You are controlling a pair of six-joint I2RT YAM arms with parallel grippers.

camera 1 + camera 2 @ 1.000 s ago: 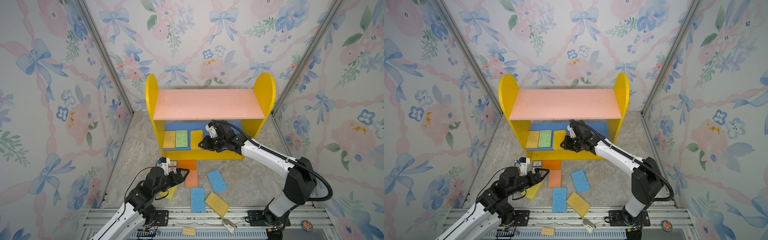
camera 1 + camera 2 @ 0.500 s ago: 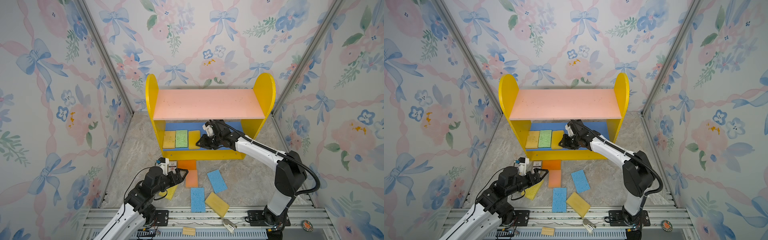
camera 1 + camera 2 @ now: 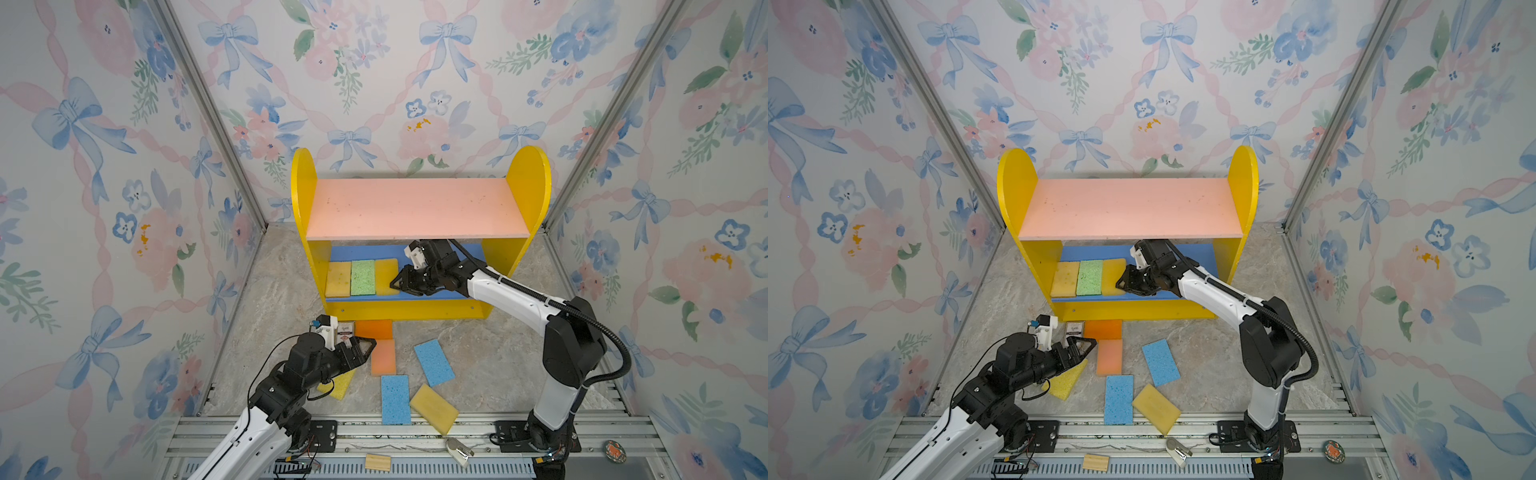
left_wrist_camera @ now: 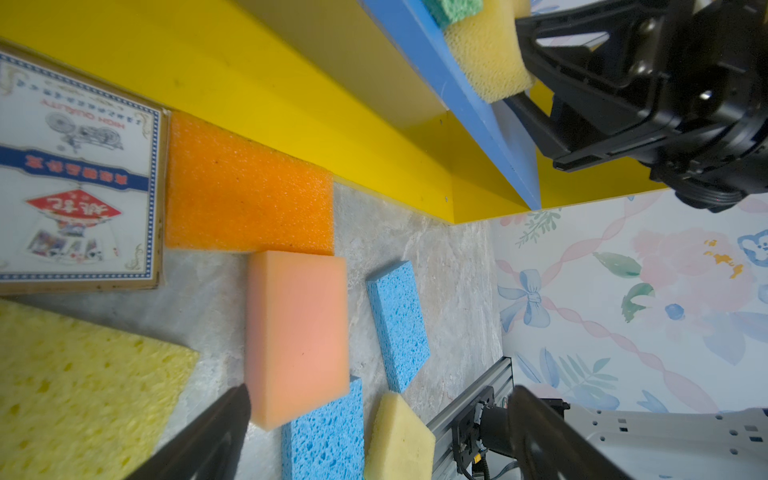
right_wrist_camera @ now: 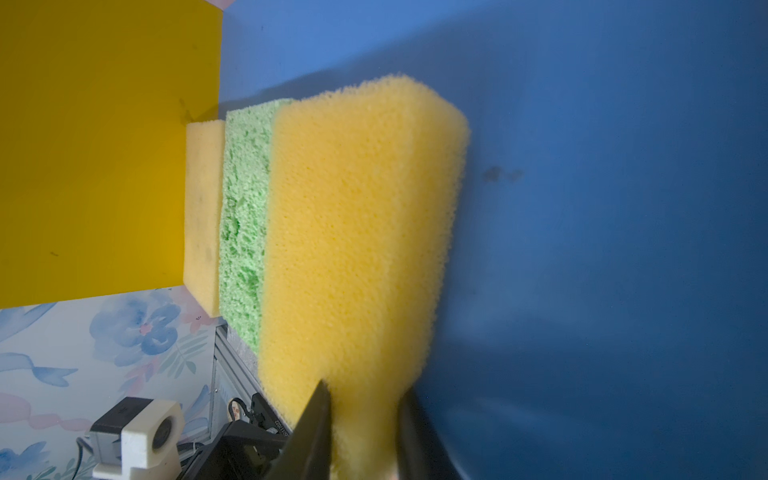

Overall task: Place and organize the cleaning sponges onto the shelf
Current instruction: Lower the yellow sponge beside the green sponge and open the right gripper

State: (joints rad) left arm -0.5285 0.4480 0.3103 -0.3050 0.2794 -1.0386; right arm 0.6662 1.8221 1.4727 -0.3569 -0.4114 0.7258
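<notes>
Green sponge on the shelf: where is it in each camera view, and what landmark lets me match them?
Top view: green sponge on the blue lower board, between the outer yellow sponge and the inner yellow sponge.
Top view: same place.
Left wrist: only a corner, behind the inner yellow sponge.
Right wrist: a green band between both yellow sponges.
Shared landmark: the blue lower board.

The right pincer touches the yellow sponge (beside the green sponge) on the lower tier of the shelf.
</notes>
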